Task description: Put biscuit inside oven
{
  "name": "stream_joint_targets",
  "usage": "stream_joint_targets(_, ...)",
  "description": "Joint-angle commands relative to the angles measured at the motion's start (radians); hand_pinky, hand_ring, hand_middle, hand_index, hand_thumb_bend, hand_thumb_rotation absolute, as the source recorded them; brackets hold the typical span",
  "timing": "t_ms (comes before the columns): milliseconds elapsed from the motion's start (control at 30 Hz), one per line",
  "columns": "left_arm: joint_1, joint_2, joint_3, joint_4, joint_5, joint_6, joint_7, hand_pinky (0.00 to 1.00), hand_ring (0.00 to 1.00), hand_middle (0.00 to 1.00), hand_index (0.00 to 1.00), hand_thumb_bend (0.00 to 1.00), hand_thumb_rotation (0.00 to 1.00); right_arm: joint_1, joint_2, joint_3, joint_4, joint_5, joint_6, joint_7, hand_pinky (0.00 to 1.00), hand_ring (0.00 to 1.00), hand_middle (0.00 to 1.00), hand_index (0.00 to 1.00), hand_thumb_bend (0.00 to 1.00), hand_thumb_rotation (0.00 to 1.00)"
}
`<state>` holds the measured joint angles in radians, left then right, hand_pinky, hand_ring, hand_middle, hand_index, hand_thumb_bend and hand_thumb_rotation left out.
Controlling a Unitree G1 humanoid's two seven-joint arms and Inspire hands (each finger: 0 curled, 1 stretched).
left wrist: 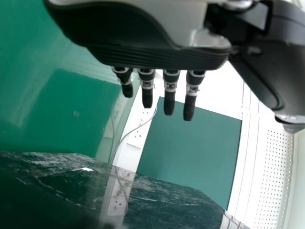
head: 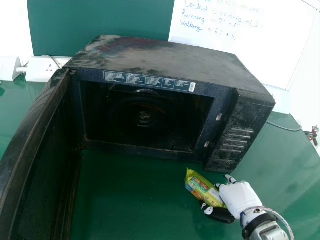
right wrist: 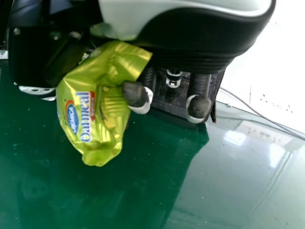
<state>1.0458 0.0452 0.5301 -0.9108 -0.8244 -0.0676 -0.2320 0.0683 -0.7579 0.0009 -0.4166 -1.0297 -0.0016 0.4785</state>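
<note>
Head view, lower right: the biscuit packet (head: 201, 189) is clamped between thumb and fingers of the right hand (head: 239, 196), its lower end partly hidden, outside the microwave oven (head: 165, 56). The dark cavity (head: 165, 117) is plainly visible; the open door (head: 37, 145) is cut off at left. Left wrist view: the left hand (left wrist: 147, 52) is seen with fingers straight, slightly apart.

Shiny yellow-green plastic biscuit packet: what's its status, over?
Right hand: pinching packet, outside black boxy oven. Left hand: open, fingers straight. Oven door: open, nothing seen blocking the mouth.
</note>
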Motion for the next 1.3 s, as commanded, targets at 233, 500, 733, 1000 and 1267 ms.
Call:
stream_joint_targets(233, 0.014, 0.009, 0.007, -0.014, 0.005, 0.006, -0.002, 0.54, 0.67, 0.80, 0.69, 1.00, 1.00, 0.036, 0.008, -0.039, -0.071, 0.031, -0.019, -0.045, 0.00, 0.00, 0.00, 0.47, 0.49, 0.04)
stream_joint_targets(500, 0.007, 0.003, -0.001, -0.015, 0.017, 0.001, 0.000, 0.54, 0.69, 0.80, 0.71, 1.00, 1.00, 0.023, 0.028, -0.062, -0.105, 0.066, -0.028, -0.076, 0.00, 0.00, 0.00, 0.47, 0.49, 0.04)
stream_joint_targets(733, 0.004, 0.005, -0.005, -0.009, 0.001, 0.000, -0.013, 0.56, 0.69, 0.80, 0.72, 1.00, 1.00, -0.008, 0.057, -0.065, -0.134, 0.104, -0.023, -0.076, 0.00, 0.00, 0.00, 0.47, 0.49, 0.04)
stream_joint_targets(1000, 0.016, 0.005, -0.003, -0.012, -0.005, 0.007, -0.014, 0.55, 0.68, 0.78, 0.71, 1.00, 1.00, -0.067, 0.084, -0.026, -0.135, 0.092, -0.039, -0.088, 0.00, 0.00, 0.00, 0.47, 0.49, 0.04)
stream_joint_targets(1267, 0.031, 0.000, 0.000, -0.026, -0.006, 0.024, 0.007, 0.54, 0.68, 0.78, 0.71, 1.00, 1.00, -0.132, 0.128, 0.033, -0.126, 0.077, -0.035, -0.073, 0.00, 0.00, 0.00, 0.47, 0.49, 0.04)
